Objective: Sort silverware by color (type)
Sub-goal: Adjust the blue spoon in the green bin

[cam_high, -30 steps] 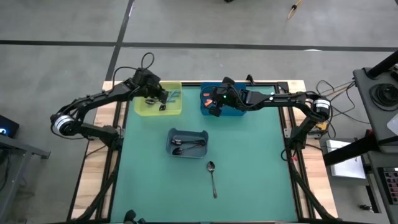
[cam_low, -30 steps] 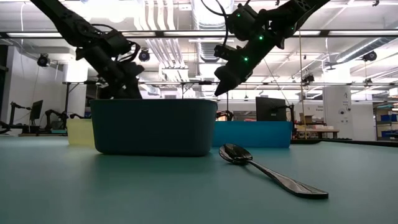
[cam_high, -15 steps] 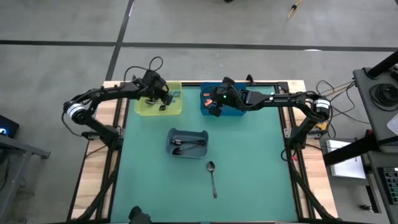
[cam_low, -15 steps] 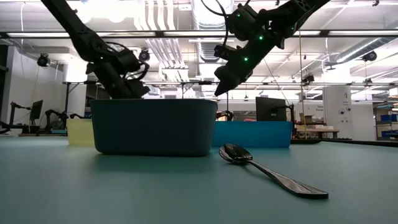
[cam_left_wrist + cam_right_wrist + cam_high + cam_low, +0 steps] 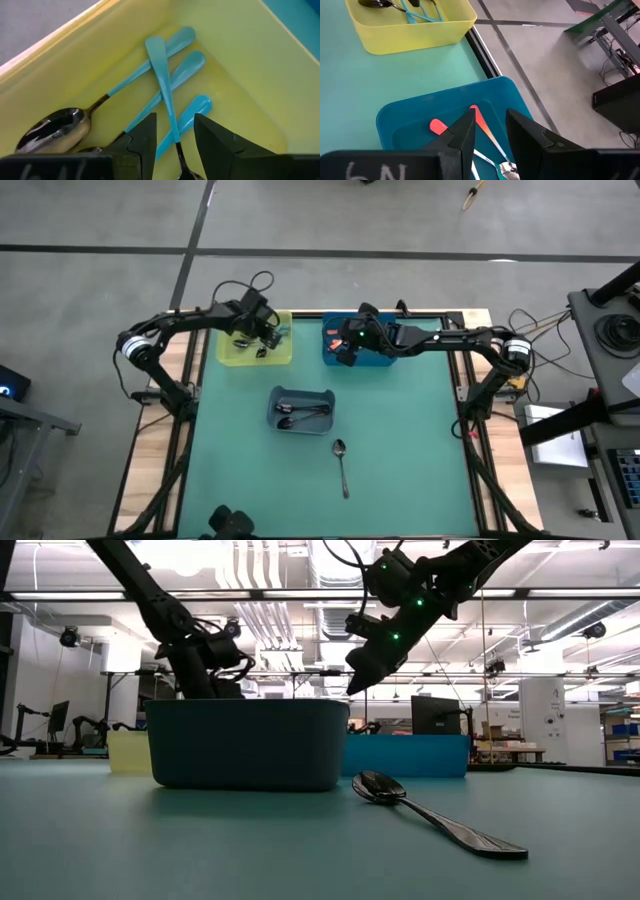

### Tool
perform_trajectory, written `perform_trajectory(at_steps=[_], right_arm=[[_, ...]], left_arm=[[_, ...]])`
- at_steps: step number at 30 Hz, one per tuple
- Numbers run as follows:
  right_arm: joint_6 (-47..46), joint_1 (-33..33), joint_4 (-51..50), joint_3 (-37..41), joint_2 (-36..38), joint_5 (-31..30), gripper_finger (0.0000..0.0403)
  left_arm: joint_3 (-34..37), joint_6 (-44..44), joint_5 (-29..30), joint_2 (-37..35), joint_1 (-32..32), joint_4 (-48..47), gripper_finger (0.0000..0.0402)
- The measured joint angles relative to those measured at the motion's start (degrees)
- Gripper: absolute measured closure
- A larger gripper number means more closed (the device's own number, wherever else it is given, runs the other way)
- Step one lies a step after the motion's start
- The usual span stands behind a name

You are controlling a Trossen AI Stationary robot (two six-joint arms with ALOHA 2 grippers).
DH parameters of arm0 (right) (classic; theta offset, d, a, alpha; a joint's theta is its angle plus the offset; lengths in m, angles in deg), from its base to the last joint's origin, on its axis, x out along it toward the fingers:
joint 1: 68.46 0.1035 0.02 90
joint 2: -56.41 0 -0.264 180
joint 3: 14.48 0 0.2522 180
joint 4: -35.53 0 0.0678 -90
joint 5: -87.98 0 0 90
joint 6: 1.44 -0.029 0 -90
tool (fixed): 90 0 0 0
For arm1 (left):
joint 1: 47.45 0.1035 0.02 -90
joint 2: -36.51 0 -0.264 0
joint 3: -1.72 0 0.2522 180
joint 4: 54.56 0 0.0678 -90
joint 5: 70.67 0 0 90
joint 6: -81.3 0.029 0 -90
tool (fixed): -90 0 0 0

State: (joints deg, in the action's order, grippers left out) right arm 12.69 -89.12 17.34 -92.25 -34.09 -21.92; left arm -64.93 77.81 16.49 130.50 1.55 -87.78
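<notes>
left pincer (image 5: 262,340): mine, over the yellow bin (image 5: 284,357), upper left of centre in the high view; fingers (image 5: 137,140) stand apart with a gap between them, nothing held
right pincer (image 5: 342,351): mine, over the blue bin (image 5: 400,361), upper middle of the high view; fingers (image 5: 462,135) parted, not gripping anything
blue spoons (image 5: 165,85): four in the yellow bin, light-blue handles; one handle lies crossed over the others, two shiny bowls show at the lower left of the left wrist view
orange spoons (image 5: 482,127): in the blue bin, at least two orange handles; one metal bowl shows at the bottom edge of the right wrist view
grey bin (image 5: 280,395): centre of the worktop (image 5: 400,460), in front of and between the two coloured bins
dark spoons (image 5: 305,415): lying inside the grey bin; how many I cannot tell
loose spoon (image 5: 342,465): all dark metal, alone on the worktop, just below the grey bin's right corner in the high view, bowl toward the bin; in the low view it lies right of the grey bin, bowl up
arms: both reach in from the sides at the top of the high view
</notes>
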Motion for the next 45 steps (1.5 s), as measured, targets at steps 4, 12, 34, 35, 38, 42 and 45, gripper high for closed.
perform_trajectory(at_steps=[4, 12, 34, 35, 38, 42, 45], right_arm=[[0.0, -0.1, 0.0, 0.0, -0.2, 0.0, 0.0303], [0.0, -0.8, 0.0, 0.0, -0.4, 0.0, 0.0303], [0.0, -0.8, 0.0, 0.1, -0.4, 0.0, 0.0303], [0.0, -0.8, 0.0, 0.1, -0.4, 0.0, 0.0303], [0.0, -0.8, 0.0, 0.1, -0.4, 0.0, 0.0303], [0.0, -0.8, 0.0, 0.1, -0.4, 0.0, 0.0303], [0.0, -0.8, 0.0, 0.1, -0.4, 0.0, 0.0303]], left_arm=[[0.0, 0.1, 1.9, 0.0, -0.7, 0.2, 0.0290], [0.0, 0.3, 2.3, 0.0, -2.6, 1.0, 0.0293], [0.1, -1.3, 5.1, 6.3, -3.1, 2.9, 0.0302], [0.1, -1.3, 5.2, 6.3, -3.2, 3.0, 0.0304], [0.1, -1.5, 5.3, 6.3, -3.2, 3.0, 0.0314], [0.1, -1.6, 5.4, 6.3, -3.2, 3.0, 0.0333], [0.1, -1.7, 5.4, 6.3, -3.2, 2.9, 0.0356]])
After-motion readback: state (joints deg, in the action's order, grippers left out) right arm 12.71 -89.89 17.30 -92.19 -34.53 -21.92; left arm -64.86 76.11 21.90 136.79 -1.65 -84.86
